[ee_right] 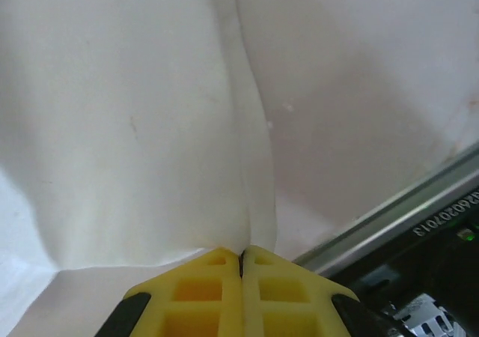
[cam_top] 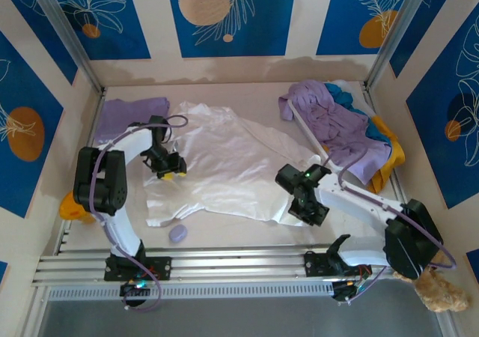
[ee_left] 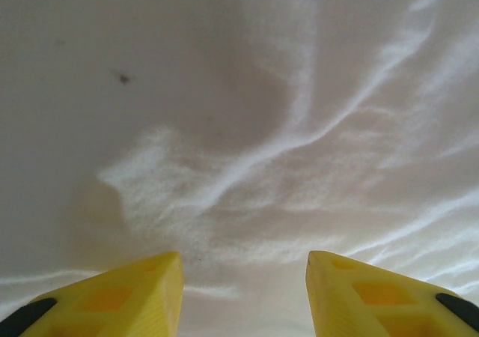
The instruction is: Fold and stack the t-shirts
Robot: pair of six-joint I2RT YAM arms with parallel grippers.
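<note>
The white t-shirt point(cam_top: 224, 165) lies spread over the middle of the table point(cam_top: 239, 237). Its long axis runs roughly from 11 o'clock to 5 o'clock in the top view, and I cannot tell which end is the collar. The cloth is plain, pale and thin. It is rumpled into soft ridges, with its near edge folded unevenly.

The left gripper point(cam_top: 171, 168) hangs over the shirt's 9 o'clock side. Its yellow fingers point(ee_left: 142, 288) stand well apart with nothing between them and wrinkled white fabric below. Whether the tips touch the cloth I cannot tell.

The right gripper point(cam_top: 310, 210) is at the shirt's 5 o'clock corner. Its fingers point(ee_right: 202, 292) are pressed together on a pinched ridge of the white cloth, which runs away from the tips.

At 2 o'clock on the table a heap holds a lavender t-shirt point(cam_top: 329, 120), a teal t-shirt point(cam_top: 350, 97) and a yellow-orange t-shirt point(cam_top: 391, 153), all bunched. A flatter purple t-shirt point(cam_top: 131, 116) lies at 10 o'clock, just beside the white one.
</note>
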